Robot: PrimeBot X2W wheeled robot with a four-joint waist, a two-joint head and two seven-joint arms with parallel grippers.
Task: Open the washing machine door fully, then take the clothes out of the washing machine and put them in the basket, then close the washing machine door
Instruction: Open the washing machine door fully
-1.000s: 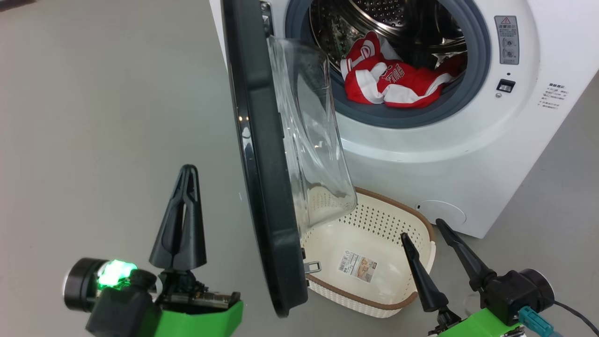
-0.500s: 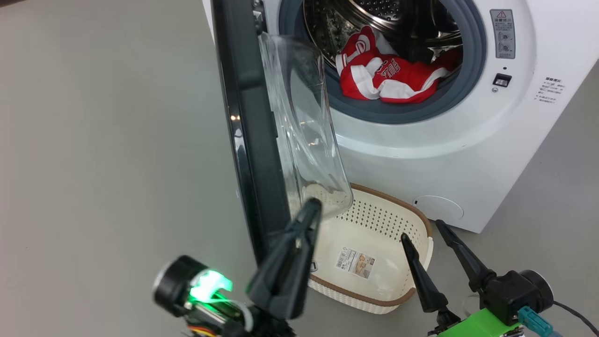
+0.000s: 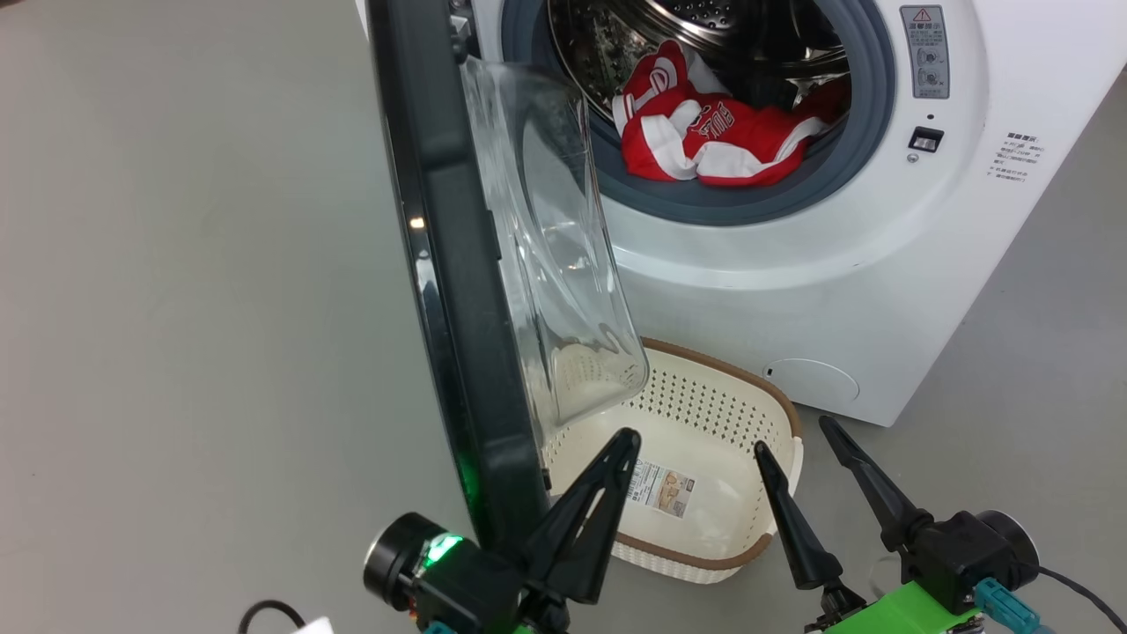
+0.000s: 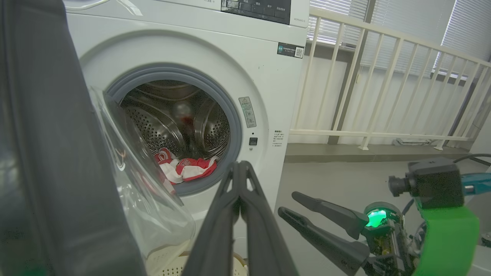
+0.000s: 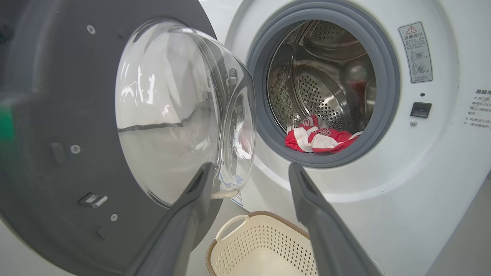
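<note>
The door point(image 3: 458, 291), hinged at nine o'clock on the washing machine point(image 3: 792, 282), is seen only partly swung out. The left gripper point(image 3: 621, 449), fingers pressed together on nothing, has been brought round to the door's inner side, likely to push it wider. The basket point(image 3: 722, 401) is left unfilled below. The clothes point(image 3: 704, 141), crumpled red and white, are heaped at six o'clock in the drum. The right gripper point(image 3: 794, 436) is held spread.

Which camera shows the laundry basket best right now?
The head view: the basket shows its rim, perforated walls and floor sticker, though the door glass covers one corner. The right wrist view shows one end with a handle; the left wrist view, just a sliver.
</note>
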